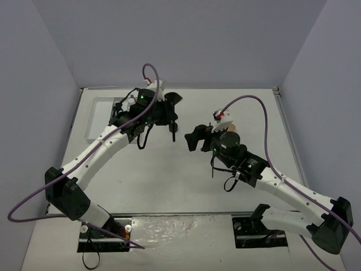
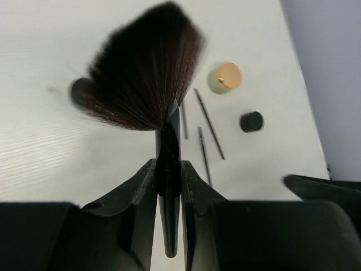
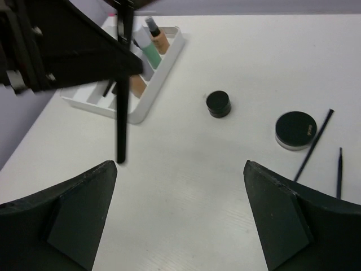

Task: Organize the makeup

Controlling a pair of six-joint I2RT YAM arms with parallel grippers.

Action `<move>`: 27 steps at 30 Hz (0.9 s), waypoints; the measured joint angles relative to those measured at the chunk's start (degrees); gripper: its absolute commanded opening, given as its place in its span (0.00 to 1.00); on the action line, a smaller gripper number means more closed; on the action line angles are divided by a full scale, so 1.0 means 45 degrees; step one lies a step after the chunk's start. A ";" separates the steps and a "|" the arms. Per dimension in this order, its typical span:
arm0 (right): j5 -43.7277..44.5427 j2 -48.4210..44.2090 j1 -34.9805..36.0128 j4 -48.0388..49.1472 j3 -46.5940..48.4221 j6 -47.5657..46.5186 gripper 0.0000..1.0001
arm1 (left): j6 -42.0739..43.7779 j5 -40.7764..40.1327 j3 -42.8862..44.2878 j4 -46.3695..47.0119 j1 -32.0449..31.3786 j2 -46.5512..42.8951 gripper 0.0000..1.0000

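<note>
My left gripper (image 1: 167,112) (image 2: 169,169) is shut on the handle of a large black powder brush (image 2: 141,73), held above the table with the bristles away from the wrist. The brush handle (image 3: 121,113) hangs just ahead of my right gripper (image 3: 180,165) (image 1: 192,138), which is wide open and empty. On the table lie a tan compact (image 2: 225,77), a small round black jar (image 2: 251,121) (image 3: 218,104), a round black-lidded jar (image 3: 295,130) and thin black pencils (image 2: 208,121) (image 3: 313,147). Tan (image 3: 158,37) and green (image 3: 148,52) bottles stand in the tray.
The white three-compartment tray (image 3: 135,114) (image 1: 90,121) sits at the far left of the table, under the left arm. Another dark round thing (image 2: 79,90) lies partly behind the bristles. Grey walls close in the table on three sides.
</note>
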 measured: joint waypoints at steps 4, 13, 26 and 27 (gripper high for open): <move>0.0567 -0.0376 -0.0268 -0.1014 0.0008 -0.0304 1.00 | 0.0915 -0.0289 0.0580 -0.1368 0.2367 -0.0067 0.00; 0.1002 -0.1373 -0.1858 -0.2504 0.0023 -0.0794 1.00 | 0.3865 -0.0674 0.2467 -0.2804 0.6838 0.0895 0.00; 0.1017 -0.1428 -0.2058 -0.2933 0.0023 -0.1183 1.00 | 0.6668 0.0815 0.4465 -0.2816 0.8996 0.7271 0.00; 0.1021 -0.1400 -0.2086 -0.2934 0.0025 -0.1210 1.00 | 0.6776 0.0932 0.4535 -0.2836 0.9008 0.7561 0.00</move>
